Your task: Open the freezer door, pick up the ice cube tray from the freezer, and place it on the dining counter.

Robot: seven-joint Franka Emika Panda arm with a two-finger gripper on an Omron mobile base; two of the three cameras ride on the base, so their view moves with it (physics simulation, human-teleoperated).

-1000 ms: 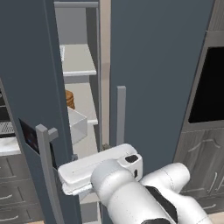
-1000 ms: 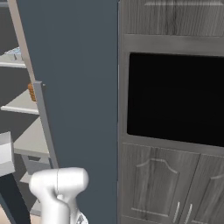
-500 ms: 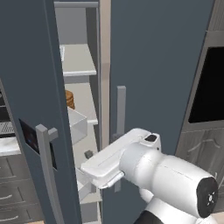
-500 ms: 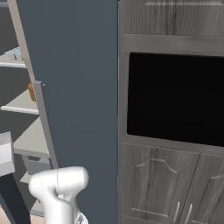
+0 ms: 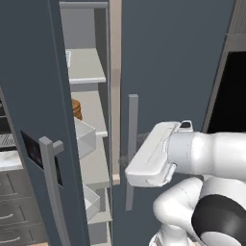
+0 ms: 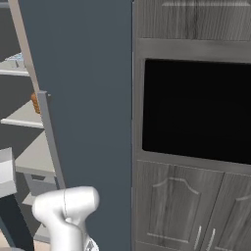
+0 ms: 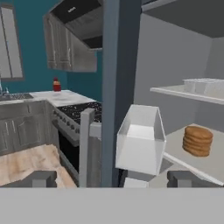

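The smooth slate freezer door (image 5: 33, 96) stands swung open at the left of the left base view, its long grey bar handle (image 5: 53, 187) upright. In the hand view the gripper (image 7: 111, 178) has its two dark blocky tips spread wide with nothing between them. The gridded white ice cube tray (image 7: 205, 86) lies flat on the pale upper shelf, upper right; round brown discs (image 7: 197, 140) are stacked below it, beside a boxy white bin (image 7: 141, 140)
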